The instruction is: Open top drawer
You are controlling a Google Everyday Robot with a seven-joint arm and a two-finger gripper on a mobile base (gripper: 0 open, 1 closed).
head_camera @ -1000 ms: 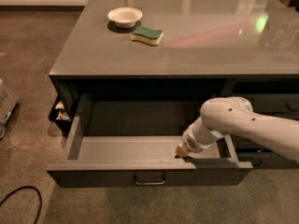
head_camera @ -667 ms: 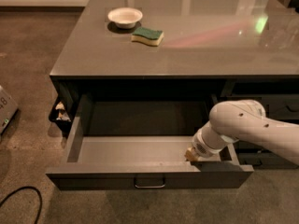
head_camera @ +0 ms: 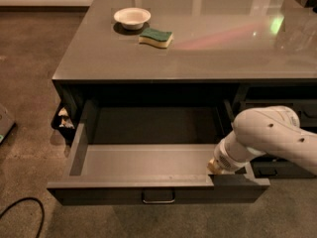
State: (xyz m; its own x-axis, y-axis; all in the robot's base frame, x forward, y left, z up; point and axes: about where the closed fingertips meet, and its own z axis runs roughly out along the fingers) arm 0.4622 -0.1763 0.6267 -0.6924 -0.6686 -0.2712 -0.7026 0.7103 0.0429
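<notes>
Pincer (head_camera: 214, 168) seemingly inside top drawer (head_camera: 143, 161)

The white rounded arm (head_camera: 270, 133) reaches in from the view's right, angled downward. Its tan-tipped hand (head_camera: 217, 166) sits low, right of centre.

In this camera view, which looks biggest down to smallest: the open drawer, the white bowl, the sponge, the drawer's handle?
1. The top drawer, by far.
2. The white bowl and sponge look alike, so they are not ranked.
3. The handle: slimmest, though nearest the camera.
The gripper sits inside the drawer's front right corner.
</notes>
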